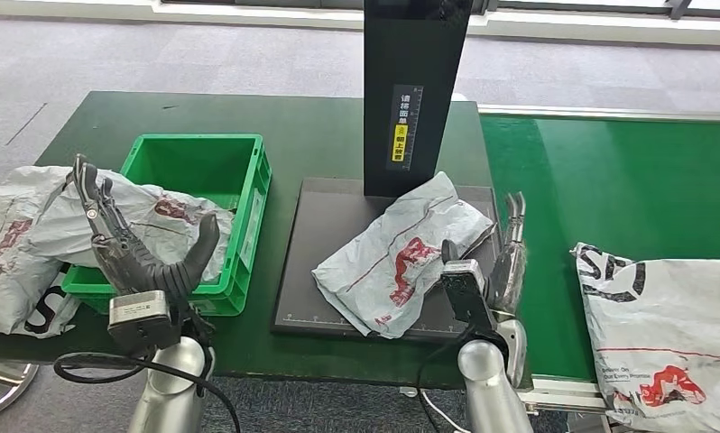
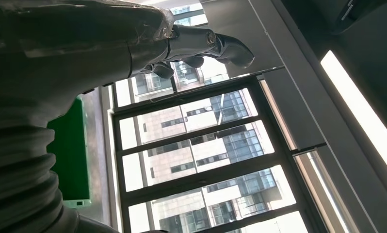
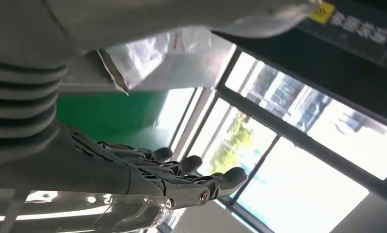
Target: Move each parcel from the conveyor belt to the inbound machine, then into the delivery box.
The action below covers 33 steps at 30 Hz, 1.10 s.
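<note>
A grey parcel with red print (image 1: 397,253) lies crumpled on the black plate (image 1: 325,225) of the inbound machine, in front of its dark column (image 1: 417,90). My right hand (image 1: 499,262) stands open at the parcel's right edge, fingers straight and pointing away; the same parcel (image 3: 172,53) shows beside the hand (image 3: 133,170) in the right wrist view. Another parcel (image 1: 153,221) is draped over the front left rim of the green delivery box (image 1: 248,194). My left hand (image 1: 131,248) is raised in front of that box, open and holding nothing, as the left wrist view also shows (image 2: 85,43).
A third parcel (image 1: 13,253) lies on the table left of the box. On the green conveyor belt (image 1: 609,180) at the right lies a large white parcel (image 1: 672,334). The table's front edge runs just ahead of both arms.
</note>
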Each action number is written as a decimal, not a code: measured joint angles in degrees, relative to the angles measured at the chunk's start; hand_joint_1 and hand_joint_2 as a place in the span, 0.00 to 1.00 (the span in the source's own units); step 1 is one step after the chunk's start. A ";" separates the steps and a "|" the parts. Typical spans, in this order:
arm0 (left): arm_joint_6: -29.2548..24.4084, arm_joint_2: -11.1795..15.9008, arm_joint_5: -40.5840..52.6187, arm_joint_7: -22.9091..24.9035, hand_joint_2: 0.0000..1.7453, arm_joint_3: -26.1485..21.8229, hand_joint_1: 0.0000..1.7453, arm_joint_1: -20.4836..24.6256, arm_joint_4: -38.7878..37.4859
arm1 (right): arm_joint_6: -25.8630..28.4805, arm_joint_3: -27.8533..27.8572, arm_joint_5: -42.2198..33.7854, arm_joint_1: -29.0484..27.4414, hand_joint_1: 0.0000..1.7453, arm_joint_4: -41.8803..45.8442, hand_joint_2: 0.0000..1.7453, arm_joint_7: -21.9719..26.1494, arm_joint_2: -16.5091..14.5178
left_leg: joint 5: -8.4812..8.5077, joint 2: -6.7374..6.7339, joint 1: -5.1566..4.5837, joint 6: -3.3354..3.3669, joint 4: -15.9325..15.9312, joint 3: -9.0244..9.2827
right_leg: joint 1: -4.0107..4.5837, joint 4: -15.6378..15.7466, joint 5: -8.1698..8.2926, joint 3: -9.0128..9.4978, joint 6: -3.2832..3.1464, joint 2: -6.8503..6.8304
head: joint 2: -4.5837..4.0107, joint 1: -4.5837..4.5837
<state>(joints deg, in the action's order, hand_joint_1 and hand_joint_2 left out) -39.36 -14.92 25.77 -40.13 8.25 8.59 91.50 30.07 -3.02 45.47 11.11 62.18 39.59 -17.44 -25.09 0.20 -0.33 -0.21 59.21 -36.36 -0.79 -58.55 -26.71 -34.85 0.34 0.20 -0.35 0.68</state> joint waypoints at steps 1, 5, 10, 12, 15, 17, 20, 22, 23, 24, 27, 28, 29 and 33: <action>0.69 0.02 0.42 0.00 1.00 0.03 0.00 0.46 -0.90 | 1.47 -0.11 -0.75 -0.34 0.00 1.43 1.00 0.22 0.00 | 0.00 0.01 0.00 0.00 0.00 0.00 | 0.00 0.00 0.00 -0.01 0.00 -0.01 | 0.00 0.00; 3.42 -1.19 4.69 -0.02 1.00 0.40 0.00 3.53 -6.46 | 7.08 -1.67 -2.72 -1.57 0.00 7.70 1.00 0.48 0.01 | 0.00 -0.07 -0.01 0.00 0.00 0.01 | -0.01 0.00 0.03 0.00 -0.01 0.03 | 0.00 -0.01; 6.23 -3.04 7.49 0.24 1.00 1.32 0.00 6.52 -11.84 | 8.98 -3.16 -3.05 -2.30 0.00 12.81 1.00 0.48 0.08 | 0.01 -0.15 -0.03 0.01 0.01 0.02 | -0.03 0.01 0.07 -0.06 -0.02 0.06 | 0.00 0.00; 8.93 -4.14 8.93 1.23 1.00 2.09 0.00 8.49 -15.14 | 9.62 -3.35 -3.00 -2.63 0.00 15.46 1.00 0.50 0.08 | 0.03 -0.01 -0.04 0.04 0.02 0.00 | -0.03 0.01 0.06 -0.03 -0.01 -0.03 | 0.00 -0.01; 11.06 -5.55 9.34 3.29 1.00 4.65 0.00 12.19 -21.54 | 9.91 -3.61 -3.01 -3.09 0.00 19.65 1.00 0.55 0.07 | 0.03 0.02 -0.05 0.04 0.02 -0.01 | -0.03 0.01 0.08 0.03 0.01 -0.05 | 0.00 -0.02; 11.26 -6.14 9.14 3.98 1.00 6.19 0.00 14.04 -24.91 | 9.97 -3.70 -3.10 -3.31 0.00 21.68 1.00 0.54 0.07 | 0.03 -0.05 -0.06 0.04 0.02 -0.01 | -0.04 0.01 0.10 0.01 0.02 0.01 | 0.00 -0.02; 11.28 -6.67 8.64 4.15 1.00 7.51 0.00 15.80 -28.30 | 10.00 -3.73 -3.11 -3.56 0.00 23.69 1.00 0.54 0.07 | 0.02 -0.07 -0.05 0.03 0.02 0.00 | -0.04 0.01 0.10 -0.01 0.02 0.03 | 0.00 -0.02; 11.63 -6.85 7.24 4.25 1.00 8.36 0.00 17.09 -30.85 | 10.00 -3.74 -2.97 -3.71 0.00 24.87 1.00 0.54 0.07 | 0.02 -0.05 -0.05 0.03 0.02 -0.01 | -0.03 0.01 0.10 -0.01 0.02 0.02 | 0.00 -0.01; 11.85 -6.92 6.03 4.47 1.00 8.94 0.00 17.86 -32.44 | 10.00 -3.74 -2.87 -3.79 0.00 25.46 1.00 0.54 0.07 | 0.02 -0.05 -0.05 0.03 0.02 -0.01 | -0.03 0.01 0.10 -0.01 0.02 0.02 | 0.00 -0.01; 11.99 -6.98 4.59 4.79 1.00 9.66 0.00 18.70 -34.10 | 10.00 -3.74 -2.76 -3.85 0.00 25.98 1.00 0.54 0.07 | 0.03 -0.05 -0.05 0.03 0.02 -0.01 | -0.03 0.01 0.10 -0.01 0.02 0.01 | 0.00 -0.01; 11.51 -7.14 -0.17 6.01 1.00 12.87 0.00 21.23 -39.21 | 10.00 -3.74 -2.59 -3.96 0.00 27.00 1.00 0.54 0.07 | 0.03 -0.06 -0.05 0.03 0.02 -0.01 | -0.03 0.01 0.10 -0.01 0.02 0.02 | 0.00 -0.02; 11.31 -7.16 -1.36 6.40 1.00 14.10 0.00 21.92 -40.75 | 10.00 -3.74 -2.62 -3.97 0.00 27.16 1.00 0.53 0.07 | 0.03 -0.06 -0.05 0.03 0.02 -0.01 | -0.03 0.01 0.10 0.00 0.02 0.02 | 0.00 -0.02; 11.21 -7.20 -2.52 6.89 1.00 15.31 0.00 22.60 -42.21 | 10.00 -3.79 -2.78 -3.97 0.00 27.25 1.00 0.52 0.07 | 0.03 -0.06 -0.05 0.03 0.02 -0.01 | -0.03 0.01 0.10 0.00 0.02 0.02 | 0.00 -0.02; 11.39 -7.31 -6.69 9.09 1.00 19.74 0.00 24.86 -47.68 | 9.99 -4.43 -3.77 -3.87 0.00 27.34 1.00 0.52 0.08 | 0.03 -0.06 -0.05 0.03 0.02 -0.01 | -0.03 0.01 0.10 0.00 0.02 0.02 | 0.00 -0.02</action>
<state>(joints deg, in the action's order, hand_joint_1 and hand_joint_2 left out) -27.98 -22.23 19.08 -31.04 27.99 33.45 43.82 40.06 -7.44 41.70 7.24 89.53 40.11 -17.36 -25.07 0.14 -0.38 -0.18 59.23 -36.38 -0.82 -58.54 -26.61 -34.85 0.36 0.22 -0.35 0.66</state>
